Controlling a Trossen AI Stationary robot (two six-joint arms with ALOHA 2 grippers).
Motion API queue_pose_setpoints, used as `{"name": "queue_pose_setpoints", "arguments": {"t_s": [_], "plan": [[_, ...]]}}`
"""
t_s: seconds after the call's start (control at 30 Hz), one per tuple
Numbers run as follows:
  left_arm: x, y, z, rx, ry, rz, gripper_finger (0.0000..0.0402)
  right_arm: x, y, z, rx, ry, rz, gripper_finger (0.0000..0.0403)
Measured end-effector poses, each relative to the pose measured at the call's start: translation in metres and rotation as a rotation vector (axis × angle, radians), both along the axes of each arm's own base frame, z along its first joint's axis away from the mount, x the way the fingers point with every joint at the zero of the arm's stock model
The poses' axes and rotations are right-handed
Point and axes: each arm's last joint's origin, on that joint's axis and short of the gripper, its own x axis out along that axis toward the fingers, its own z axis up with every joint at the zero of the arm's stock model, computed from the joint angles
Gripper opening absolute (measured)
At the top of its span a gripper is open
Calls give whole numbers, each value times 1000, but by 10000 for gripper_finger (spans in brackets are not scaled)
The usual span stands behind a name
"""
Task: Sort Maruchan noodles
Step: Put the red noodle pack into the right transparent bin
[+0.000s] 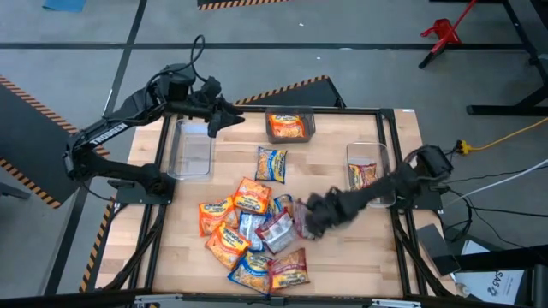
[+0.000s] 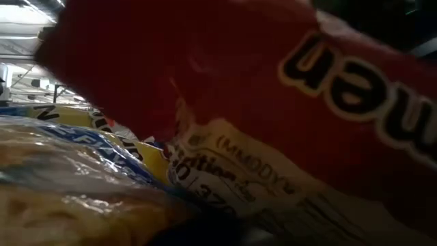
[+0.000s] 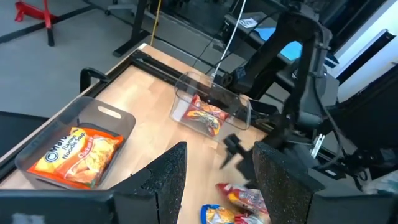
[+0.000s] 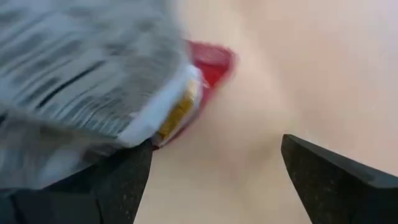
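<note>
open left pincer [image 3: 214, 180] above table [image 3: 149, 99]; orange packet [image 3: 78, 155] in one bin [image 3: 106, 115], red packet [image 3: 207, 116] in another [image 3: 205, 90].

The noodle packets [image 1: 253, 235] are orange, blue-and-yellow and red-and-silver on the pale wood table [image 1: 342, 257], bordered by clear bins [image 1: 190, 152] and orange-and-black hazard-striped tape [image 1: 291, 86].

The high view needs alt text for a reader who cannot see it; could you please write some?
The right gripper, open, reaches low into a pile of noodle packets on the wooden table. The left gripper hovers over an empty clear bin; two other bins hold an orange packet and a red packet.
</note>
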Motion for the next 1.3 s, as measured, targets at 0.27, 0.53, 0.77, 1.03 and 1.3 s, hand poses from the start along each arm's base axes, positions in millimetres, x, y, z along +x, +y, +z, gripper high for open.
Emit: {"name": "queue_pose_setpoints", "arguments": {"t_s": [0.27,0.53,0.77,1.03,1.3], "plan": [[0,0,0,3,4,0,179,22,-47,5,31,-90,-38,344],[0,0,-1,27,8,-3,179,16,-50,48,128,-251,-61,344],[0,0,0,30,8,-2,179,13,-18,71,201,-423,-87,344],[0,0,-1,27,10,-5,179,29,14,63,132,-415,-73,344],[0,0,-1,23,11,-12,179,62,24,54,-25,-230,-47,344]]}}
